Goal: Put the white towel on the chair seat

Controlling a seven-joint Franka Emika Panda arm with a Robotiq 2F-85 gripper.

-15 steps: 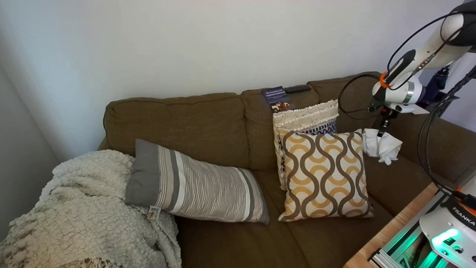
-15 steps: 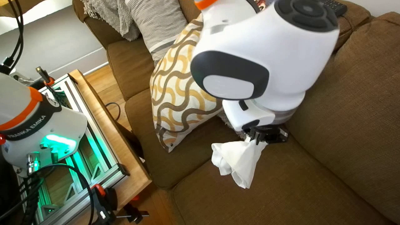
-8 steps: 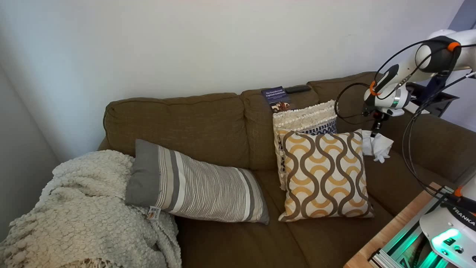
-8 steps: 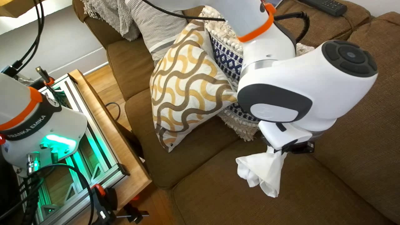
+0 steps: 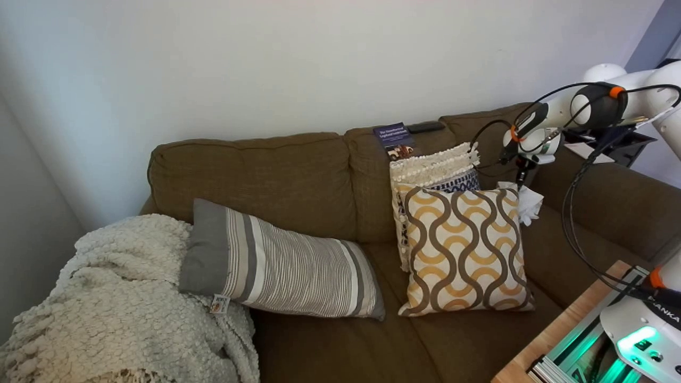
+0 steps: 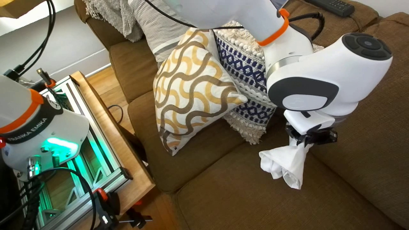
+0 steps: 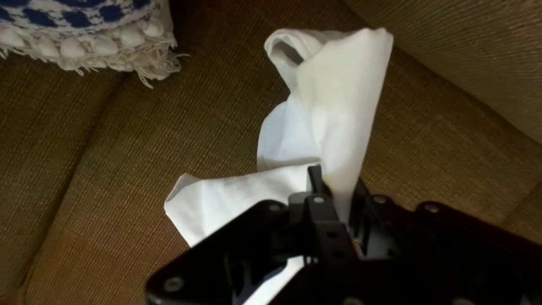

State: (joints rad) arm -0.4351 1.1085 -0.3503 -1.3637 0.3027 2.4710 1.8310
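The white towel is crumpled and hangs from my gripper in both exterior views (image 5: 530, 205) (image 6: 282, 161). It also fills the middle of the wrist view (image 7: 338, 93). My gripper (image 7: 338, 182) is shut on the towel, with a fold pinched between its fingertips. The gripper shows in both exterior views (image 5: 521, 180) (image 6: 298, 140), pointing down above the brown couch seat (image 6: 230, 198). Loose towel ends spread out below and beside the fingers. In an exterior view, the yellow-patterned pillow hides part of the towel. No separate chair shows, only the couch.
The yellow-patterned pillow (image 6: 191, 92) and a blue-and-white fringed pillow (image 6: 246, 70) stand beside the arm. The couch backrest (image 6: 361, 153) rises behind the gripper. A striped pillow (image 5: 298, 271), a fluffy blanket (image 5: 133, 303) and a book (image 5: 395, 139) are farther along. The robot's wooden table (image 6: 140, 182) faces the couch.
My gripper has carried the towel along the couch toward the backrest and the fringed pillow, moving lower as it went. The towel stays gripped; more of the fringed pillow shows.
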